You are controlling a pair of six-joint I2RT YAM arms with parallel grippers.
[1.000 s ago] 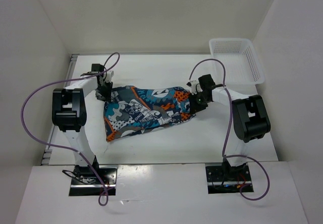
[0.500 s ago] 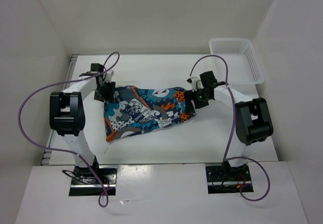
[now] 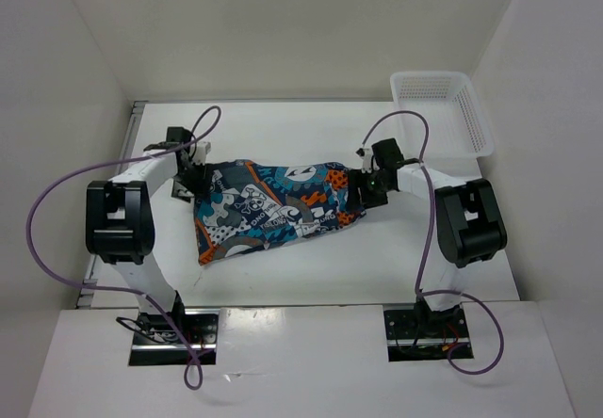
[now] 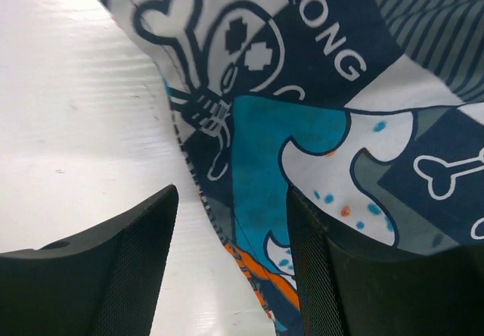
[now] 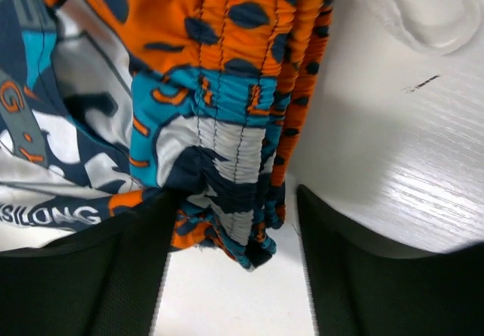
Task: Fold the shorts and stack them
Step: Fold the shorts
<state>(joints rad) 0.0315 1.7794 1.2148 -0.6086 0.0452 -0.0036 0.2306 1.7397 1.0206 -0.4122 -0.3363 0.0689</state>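
Note:
The shorts (image 3: 273,206), in a busy blue, teal, orange and white print, lie spread flat in the middle of the table. My left gripper (image 3: 195,181) is at their upper left corner. In the left wrist view it (image 4: 231,264) stands open, with the hemmed edge of the shorts (image 4: 302,132) running between the fingers (image 4: 113,268). My right gripper (image 3: 366,190) is at the right end. In the right wrist view it (image 5: 231,272) is open around the bunched elastic waistband (image 5: 227,162), with a gap beside the right finger.
A white mesh basket (image 3: 443,107) stands at the back right corner. A white drawstring loop (image 5: 423,10) lies on the table beside the waistband. Walls close in the table on the left, back and right.
Both grippers have gone from shut on the shorts' two ends to open. The cloth has settled flat, and both arms have shifted slightly.

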